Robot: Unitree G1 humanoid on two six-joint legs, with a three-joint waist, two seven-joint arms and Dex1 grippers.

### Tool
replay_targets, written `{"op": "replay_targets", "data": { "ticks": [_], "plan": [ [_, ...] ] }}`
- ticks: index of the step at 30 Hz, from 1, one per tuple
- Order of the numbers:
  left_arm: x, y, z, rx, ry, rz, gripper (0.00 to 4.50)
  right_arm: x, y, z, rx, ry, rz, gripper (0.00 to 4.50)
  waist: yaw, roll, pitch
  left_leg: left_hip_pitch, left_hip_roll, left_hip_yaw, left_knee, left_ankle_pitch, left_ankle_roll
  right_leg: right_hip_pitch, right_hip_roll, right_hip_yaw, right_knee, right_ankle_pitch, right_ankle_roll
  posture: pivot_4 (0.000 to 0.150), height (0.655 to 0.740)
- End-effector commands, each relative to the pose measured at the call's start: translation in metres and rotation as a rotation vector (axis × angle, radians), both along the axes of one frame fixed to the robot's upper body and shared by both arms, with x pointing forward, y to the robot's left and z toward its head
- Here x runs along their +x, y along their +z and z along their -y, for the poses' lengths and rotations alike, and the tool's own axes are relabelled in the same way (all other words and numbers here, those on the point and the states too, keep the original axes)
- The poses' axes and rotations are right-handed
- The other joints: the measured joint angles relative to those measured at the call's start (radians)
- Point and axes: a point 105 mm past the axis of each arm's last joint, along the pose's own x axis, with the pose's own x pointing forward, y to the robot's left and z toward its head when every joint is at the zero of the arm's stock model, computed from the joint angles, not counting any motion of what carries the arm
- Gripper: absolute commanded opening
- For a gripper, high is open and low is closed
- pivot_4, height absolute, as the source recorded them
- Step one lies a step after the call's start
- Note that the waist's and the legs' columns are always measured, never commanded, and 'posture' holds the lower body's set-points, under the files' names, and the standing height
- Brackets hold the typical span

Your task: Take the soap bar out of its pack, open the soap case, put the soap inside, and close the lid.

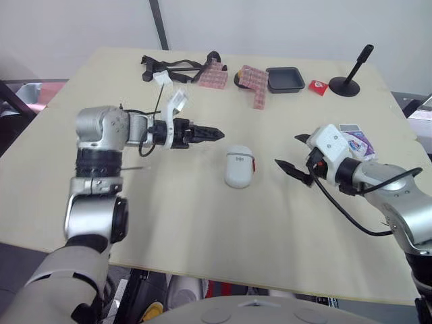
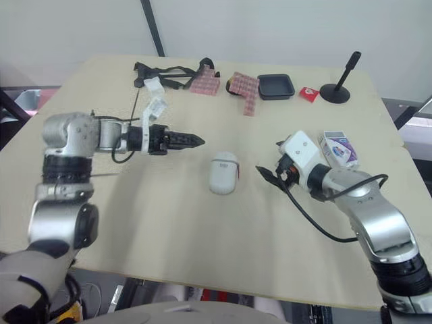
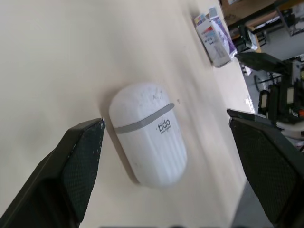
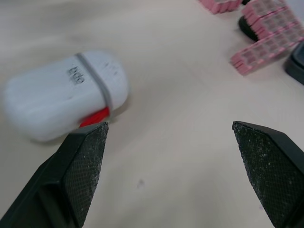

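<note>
The white oval soap case point(image 1: 239, 166) with a grey band and a red latch lies shut in the middle of the table. The soap pack point(image 1: 356, 143), a white and purple box, lies at the right, just behind my right arm. My left gripper point(image 1: 214, 133) hovers left of the case, pointing at it; in the left wrist view its fingers point(image 3: 80, 161) stand wide apart, open and empty. My right gripper point(image 1: 291, 152) is open to the right of the case point(image 4: 64, 92), also empty.
At the back of the table lie black straps point(image 1: 169, 67), two pink block pieces point(image 1: 213, 75) point(image 1: 255, 82), a black tray point(image 1: 284, 79), a small red item point(image 1: 318, 86) and a black stand point(image 1: 349, 77). A white tag point(image 1: 177, 101) hangs near my left wrist.
</note>
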Motion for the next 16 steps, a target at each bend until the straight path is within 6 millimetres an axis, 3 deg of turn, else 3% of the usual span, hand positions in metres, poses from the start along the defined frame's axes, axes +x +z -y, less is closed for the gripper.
{"op": "replay_targets", "data": {
  "ticks": [1,9,13,16],
  "plan": [
    [-0.002,0.003,-0.005,0.039,-0.034,0.260,4.44,0.000,0.005,0.009,0.010,-0.038,0.046,4.50,0.003,0.000,0.000,0.000,0.000,0.000,0.000,0.000,0.000,0.000,0.000,-0.001,0.000,0.000,0.000,0.150,0.7400],
    [-0.019,-0.022,-0.028,0.131,-0.065,0.510,4.44,-0.015,-0.022,0.013,0.064,-0.060,-0.051,4.50,-0.008,0.000,0.000,0.001,0.000,0.000,-0.001,0.000,0.000,0.000,-0.005,-0.005,-0.001,0.000,0.000,0.150,0.7400],
    [-0.036,-0.028,-0.028,0.109,-0.116,0.559,4.44,-0.019,-0.025,0.015,0.068,-0.072,-0.051,4.50,-0.024,0.000,0.000,0.001,0.000,0.000,-0.003,0.000,0.000,0.000,-0.005,-0.004,-0.002,0.000,0.000,0.150,0.7400],
    [-0.036,-0.043,-0.032,0.173,-0.115,0.596,4.44,-0.017,-0.026,0.015,0.081,-0.090,-0.044,4.50,-0.032,0.000,0.000,0.002,0.000,0.000,-0.004,0.001,-0.001,0.000,-0.005,-0.005,-0.002,0.000,0.000,0.150,0.7400]
  ]
}}
